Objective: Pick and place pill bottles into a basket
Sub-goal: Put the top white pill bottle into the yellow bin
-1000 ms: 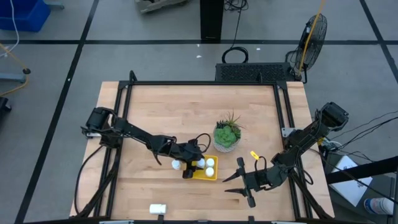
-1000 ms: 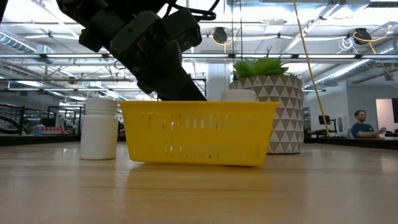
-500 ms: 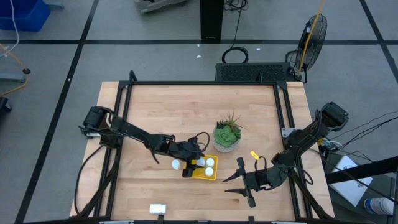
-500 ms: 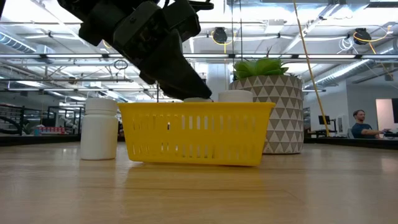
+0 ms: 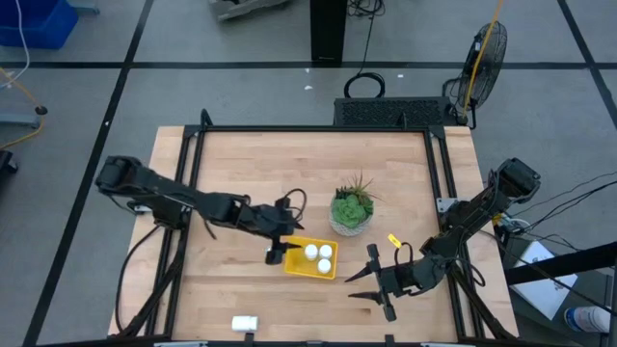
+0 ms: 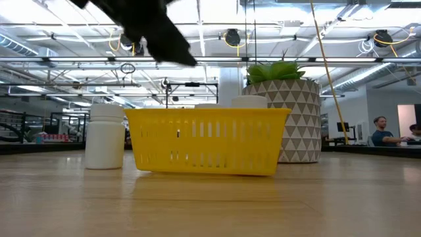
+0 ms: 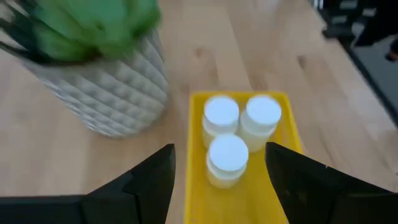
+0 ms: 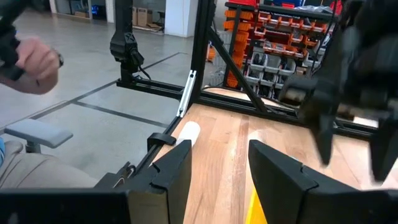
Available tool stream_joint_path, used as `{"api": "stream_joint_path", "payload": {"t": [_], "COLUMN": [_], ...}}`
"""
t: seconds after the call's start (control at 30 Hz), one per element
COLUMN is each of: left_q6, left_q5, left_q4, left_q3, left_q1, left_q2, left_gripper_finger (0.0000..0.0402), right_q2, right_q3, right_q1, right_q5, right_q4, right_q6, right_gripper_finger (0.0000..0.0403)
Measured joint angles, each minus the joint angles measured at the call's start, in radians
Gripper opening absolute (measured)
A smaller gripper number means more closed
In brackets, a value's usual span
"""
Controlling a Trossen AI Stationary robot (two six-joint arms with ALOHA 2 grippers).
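Note:
The yellow basket (image 5: 299,266) sits on the table in front of the plant pot. Three white pill bottles (image 7: 227,152) stand upright in it. Another bottle (image 6: 105,136) stands on its base on the table just left of the basket. One more bottle (image 5: 244,324) lies on its side near the table's near edge. My left gripper (image 5: 280,243) is open and empty, above the basket's left side, clear of the bottles. My right gripper (image 5: 359,284) is open and empty, right of the basket.
A pale patterned pot with a green plant (image 5: 351,210) stands just behind the basket. A small yellow tag (image 5: 394,239) lies right of it. A person's hand (image 8: 31,59) shows beyond the table in the right wrist view.
My left gripper has risen out of the basket and drawn back toward the table's left. A third bottle now stands in the basket where the gripper was. The basket and the bottle beside it have kept still.

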Motion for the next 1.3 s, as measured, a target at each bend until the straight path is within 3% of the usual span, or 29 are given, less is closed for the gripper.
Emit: {"api": "stream_joint_path", "payload": {"t": [0.23, 0.43, 0.7, 0.83, 1.3], "left_q6": [-0.034, -0.072, -0.135, -0.141, -0.175], "left_q5": [-0.127, -0.194, -0.193, -0.137, -0.086], "left_q4": [-0.227, -0.370, -0.437, -0.444, -0.432], "left_q3": [0.001, 0.000, 0.001, 0.000, 0.000], "left_q1": [-0.072, -0.142, -0.162, -0.163, -0.174], "left_q2": [-0.158, -0.167, -0.087, -0.044, -0.022], "left_gripper_finger": [0.0250, 0.0251, 0.0251, 0.0251, 0.0251], "right_q2": [0.000, 0.000, 0.000, 0.000, 0.000], "right_q3": [0.000, 0.000, 0.000, 0.000, 0.000], "right_q1": [0.000, 0.000, 0.000, 0.000, 0.000], "right_q5": [0.000, 0.000, 0.000, 0.000, 0.003], "right_q4": [0.000, 0.002, 0.016, 0.015, 0.008], "right_q6": [0.000, 0.003, 0.014, 0.019, 0.026], "right_gripper_finger": [0.0150, 0.0150, 0.0150, 0.0150, 0.0150]}}
